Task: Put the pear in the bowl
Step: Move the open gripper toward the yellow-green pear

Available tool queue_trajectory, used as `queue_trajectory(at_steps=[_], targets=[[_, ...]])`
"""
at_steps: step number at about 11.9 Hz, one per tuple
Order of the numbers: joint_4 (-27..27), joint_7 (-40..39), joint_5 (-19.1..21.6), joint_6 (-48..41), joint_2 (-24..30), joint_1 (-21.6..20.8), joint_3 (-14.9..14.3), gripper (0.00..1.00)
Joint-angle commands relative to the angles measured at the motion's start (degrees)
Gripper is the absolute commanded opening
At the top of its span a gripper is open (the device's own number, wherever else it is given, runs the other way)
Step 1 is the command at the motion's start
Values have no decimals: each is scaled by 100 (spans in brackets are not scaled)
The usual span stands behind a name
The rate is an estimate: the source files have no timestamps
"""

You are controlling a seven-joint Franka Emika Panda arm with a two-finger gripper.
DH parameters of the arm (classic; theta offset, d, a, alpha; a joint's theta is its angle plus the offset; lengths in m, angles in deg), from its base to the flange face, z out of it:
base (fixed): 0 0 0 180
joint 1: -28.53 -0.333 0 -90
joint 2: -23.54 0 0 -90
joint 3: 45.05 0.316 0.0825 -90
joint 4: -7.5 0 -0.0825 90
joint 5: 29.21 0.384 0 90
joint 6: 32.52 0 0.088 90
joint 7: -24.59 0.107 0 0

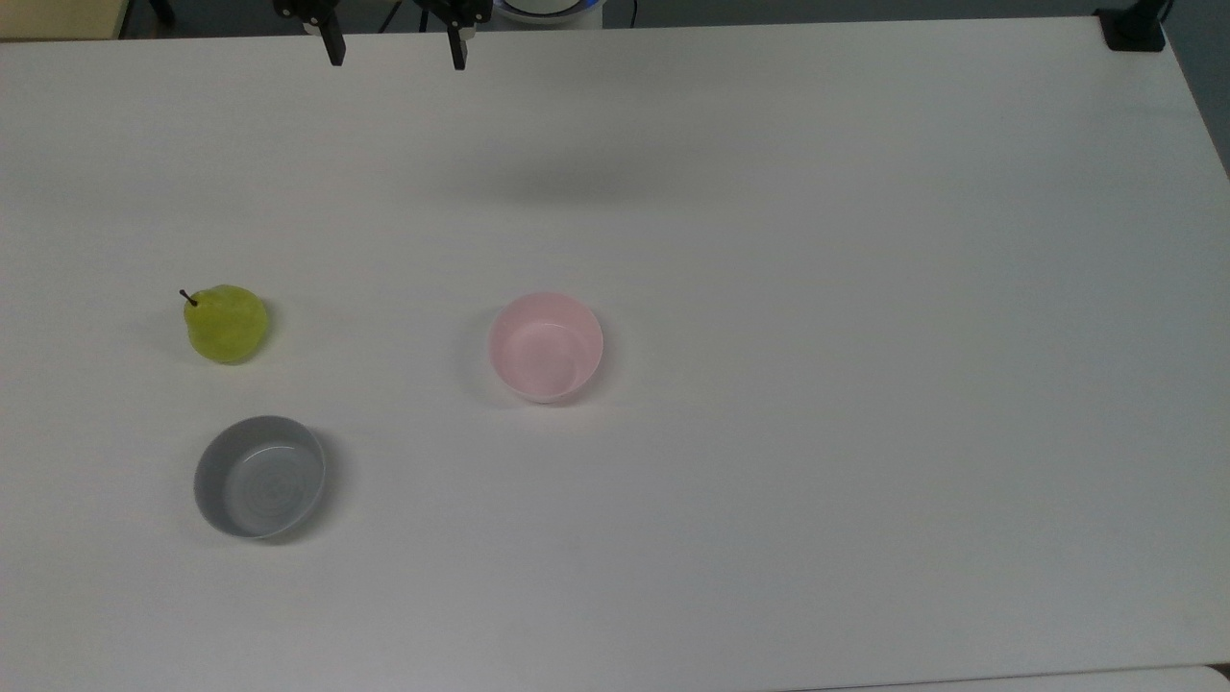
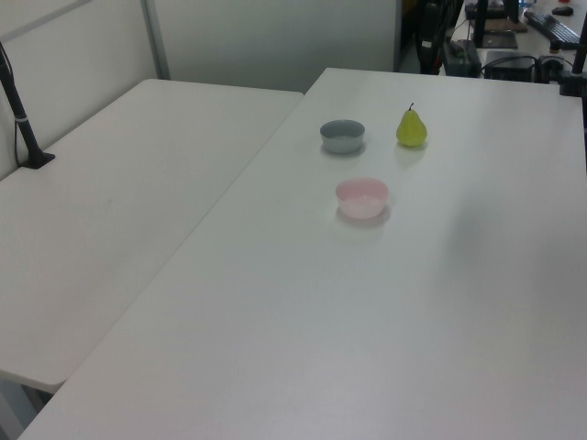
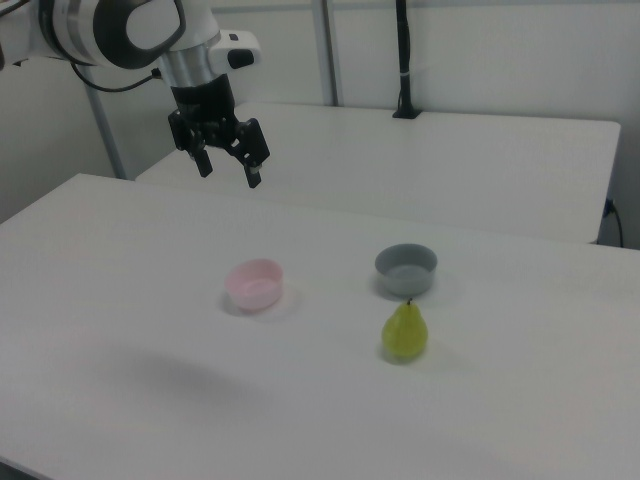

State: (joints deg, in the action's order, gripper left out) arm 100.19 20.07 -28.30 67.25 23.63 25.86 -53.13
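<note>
Pear upright on table, stem up; fingers wide, empty

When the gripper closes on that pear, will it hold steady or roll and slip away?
The pear stands upright on its rounded base with its stem up, so a sideways nudge would probably tip it and let it roll. Its skin looks smooth and glossy, so the open gripper may slip unless it closes around the widest part.

A lab or office room: plain white tables, partition walls (grey, bare), cabled equipment behind.
</note>
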Motion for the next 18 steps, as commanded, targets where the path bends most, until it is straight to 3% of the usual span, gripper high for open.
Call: queue_trajectory(at_steps=[1,12,18], targets=[[118,-50,102,25,122,-67,-79,100],[109,-128,102,33,122,-40,-79,100],[74,-2122,-3,59,-36,328,-88,100]])
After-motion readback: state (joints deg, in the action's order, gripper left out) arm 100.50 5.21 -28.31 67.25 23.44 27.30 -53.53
